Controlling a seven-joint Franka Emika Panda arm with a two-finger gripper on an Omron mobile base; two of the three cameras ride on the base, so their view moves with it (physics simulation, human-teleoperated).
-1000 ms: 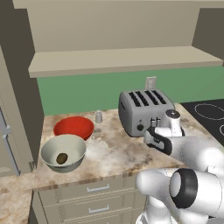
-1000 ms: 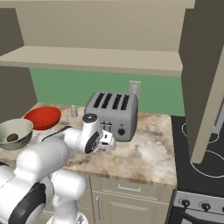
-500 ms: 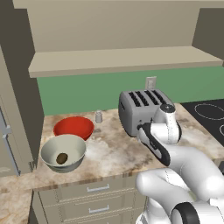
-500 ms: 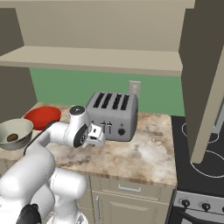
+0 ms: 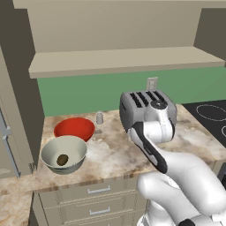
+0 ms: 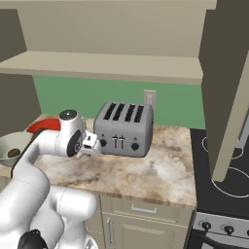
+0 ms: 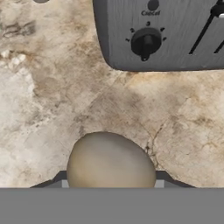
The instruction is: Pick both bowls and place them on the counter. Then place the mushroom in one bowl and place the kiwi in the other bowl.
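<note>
The end effector pinches the mushroom above the tabletop. Grip slip during transfer toward the red bowl risks dropping it short.

The jaws grip the mushroom above the counter, near the toaster.

Worktop: mottled beige-brown stone, smooth with a dull sheen. Red bowl: glossy, smooth, plastic- or ceramic-like. Grey bowl: silvery metal outside, pale cream matt inside. Kiwi in it: dark olive-brown, matt skin. Toaster: brushed grey metal, black plastic knobs. Mushroom cap: pale grey-beige, smooth, matt. Shaker: small, grey, metallic. Shelf: plain beige, matt. Wall: flat green, matt.
</note>
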